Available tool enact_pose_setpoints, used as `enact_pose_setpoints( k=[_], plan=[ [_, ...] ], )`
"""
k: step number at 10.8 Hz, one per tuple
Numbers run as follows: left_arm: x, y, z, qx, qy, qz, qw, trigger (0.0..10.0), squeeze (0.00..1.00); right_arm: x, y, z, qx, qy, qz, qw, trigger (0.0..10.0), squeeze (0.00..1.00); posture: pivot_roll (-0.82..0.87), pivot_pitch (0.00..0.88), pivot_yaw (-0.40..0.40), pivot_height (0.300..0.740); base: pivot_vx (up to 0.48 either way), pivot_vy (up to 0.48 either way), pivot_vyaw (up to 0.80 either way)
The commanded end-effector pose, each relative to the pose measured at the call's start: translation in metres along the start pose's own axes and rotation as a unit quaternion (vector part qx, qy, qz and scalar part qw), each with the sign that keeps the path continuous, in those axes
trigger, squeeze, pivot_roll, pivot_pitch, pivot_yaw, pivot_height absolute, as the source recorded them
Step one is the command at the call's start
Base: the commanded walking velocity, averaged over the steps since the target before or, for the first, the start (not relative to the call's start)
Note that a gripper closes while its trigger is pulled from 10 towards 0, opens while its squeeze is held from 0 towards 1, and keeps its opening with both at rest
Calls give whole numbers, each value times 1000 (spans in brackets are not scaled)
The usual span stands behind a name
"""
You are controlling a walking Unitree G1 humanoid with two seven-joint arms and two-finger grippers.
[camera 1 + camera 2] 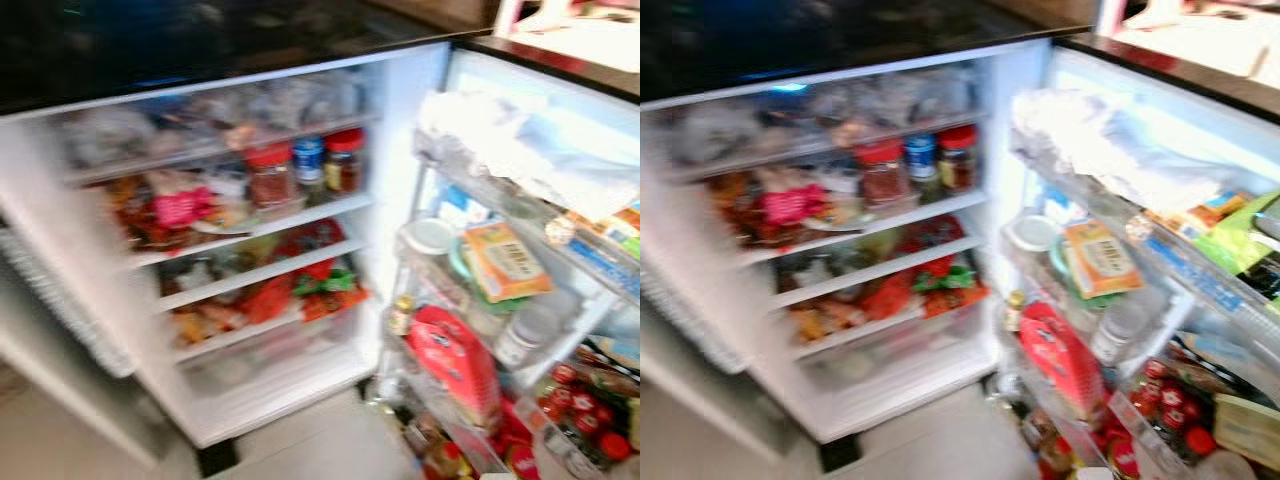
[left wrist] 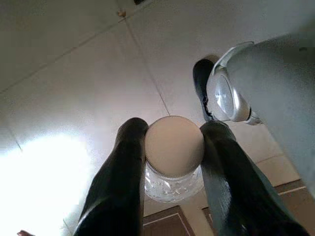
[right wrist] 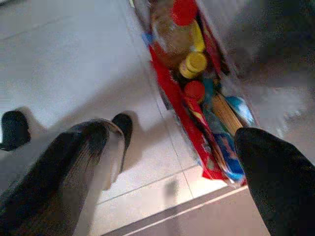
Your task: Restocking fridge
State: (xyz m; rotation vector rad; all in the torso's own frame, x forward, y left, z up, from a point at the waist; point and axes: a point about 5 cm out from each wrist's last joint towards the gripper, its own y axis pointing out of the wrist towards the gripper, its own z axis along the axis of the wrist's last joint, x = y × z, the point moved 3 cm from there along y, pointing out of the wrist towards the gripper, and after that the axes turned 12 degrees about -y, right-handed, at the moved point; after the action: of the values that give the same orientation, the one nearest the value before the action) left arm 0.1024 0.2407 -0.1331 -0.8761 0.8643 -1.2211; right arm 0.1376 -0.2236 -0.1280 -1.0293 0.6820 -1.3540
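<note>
Both eye views look down from close at the same open fridge; each wrist view faces the floor past its fingers.

Head views blurred; fridge interior bright; floor glare.

Open, crammed fridge (jar gripped)

We note a clear glass jar with beige lid, red-lidded jars, white fridge.
</note>
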Motion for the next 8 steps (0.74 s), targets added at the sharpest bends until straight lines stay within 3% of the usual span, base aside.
enact_pose_setpoints(
  k=[1, 3, 8],
  plan=[
    [-3, 0, 4, 7, 0, 5, 1000, 10000, 0, -1, 0, 0, -1, -5, 3, 1000, 10000, 0, -75, 0, 13, 740, 0, 0, 0],
    [-3, 0, 6, 20, -10, 7, 1000, 10000, 0, -2, 0, 0, -1, -15, 11, 1000, 10000, 0, -74, 0, 13, 740, 0, 0, 0],
    [-8, -4, 22, 106, -30, 24, 994, 10000, 0, -4, 0, -2, -3, -29, 20, 999, 10000, 0, -67, 0, 19, 740, 0, 0, 0]
  ],
)
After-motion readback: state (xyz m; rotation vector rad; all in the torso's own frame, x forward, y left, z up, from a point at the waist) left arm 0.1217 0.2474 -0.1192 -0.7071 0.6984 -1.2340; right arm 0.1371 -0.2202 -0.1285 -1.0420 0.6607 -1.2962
